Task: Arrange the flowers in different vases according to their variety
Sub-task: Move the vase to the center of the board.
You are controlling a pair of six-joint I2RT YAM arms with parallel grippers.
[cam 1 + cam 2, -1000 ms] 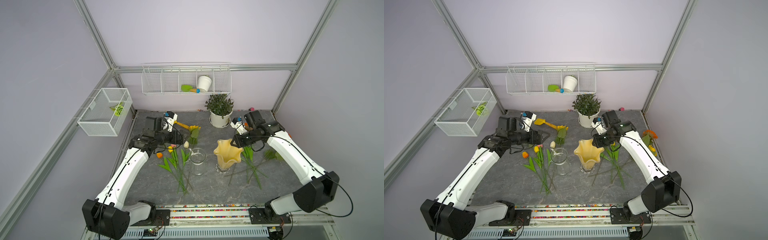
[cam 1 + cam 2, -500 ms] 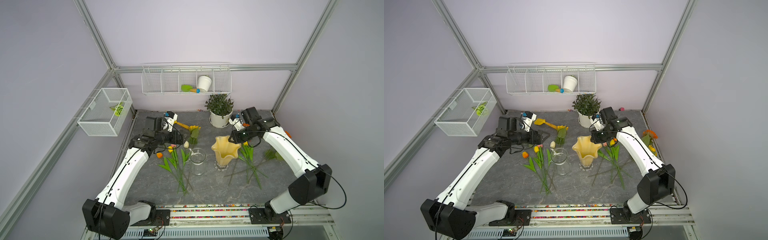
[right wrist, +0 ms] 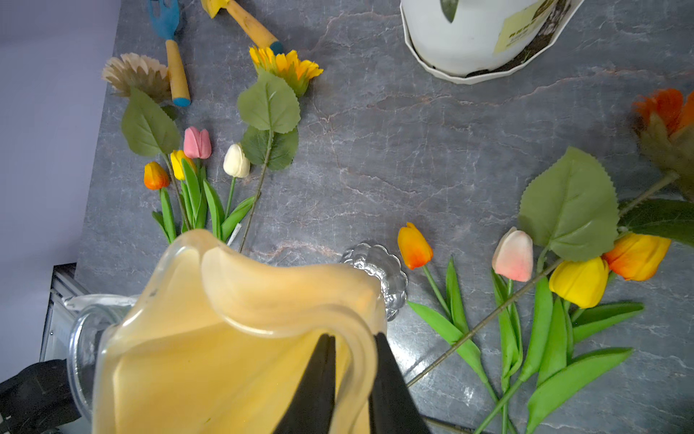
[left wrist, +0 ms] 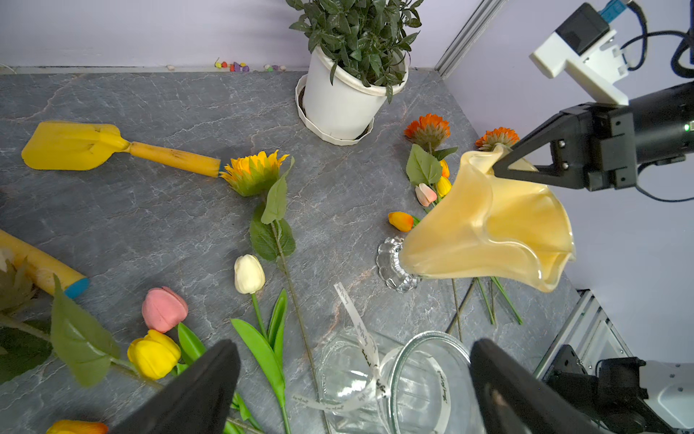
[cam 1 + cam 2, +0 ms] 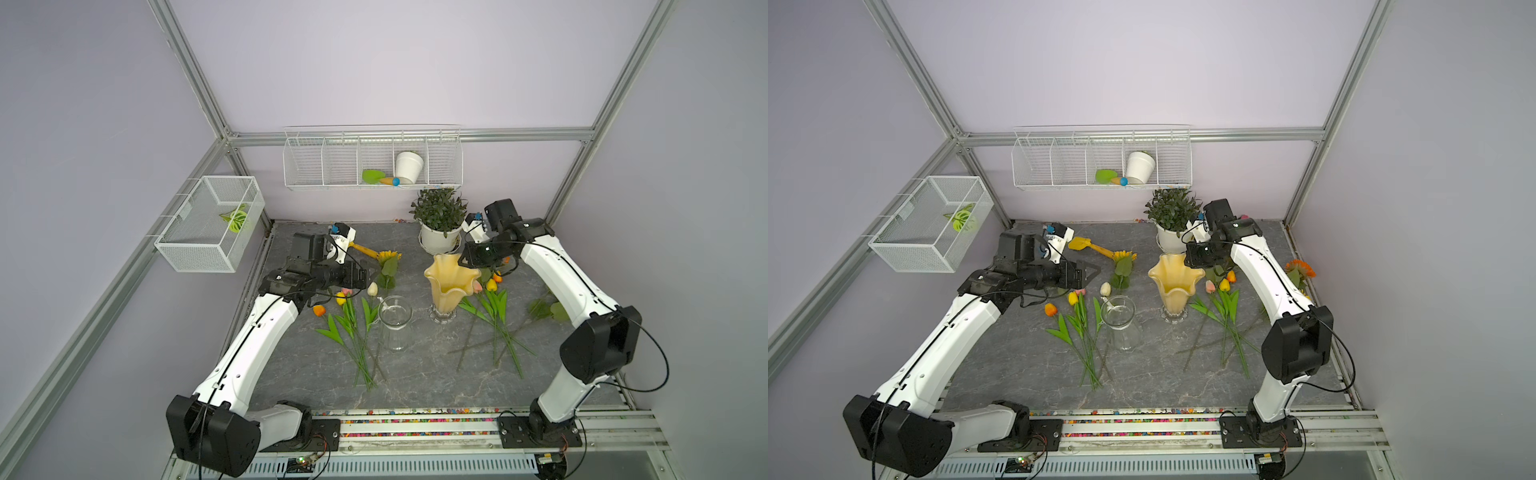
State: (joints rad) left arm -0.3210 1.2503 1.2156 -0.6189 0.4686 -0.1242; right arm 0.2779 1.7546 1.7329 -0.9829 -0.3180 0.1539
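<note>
right wrist: right pincer (image 3: 355, 338) clamped on yellow vase (image 3: 225, 357) rim; tulips (image 3: 514, 255) outside

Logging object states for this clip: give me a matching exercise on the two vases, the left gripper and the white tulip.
1. pale-yellow vase
2. clear vase
3. left gripper
4. white tulip

A. lying on the table
B. open, holding nothing
C. rim pinched by the right gripper
D. upright, no gripper on it

Pairs: 1-C, 2-D, 3-B, 4-A
</note>
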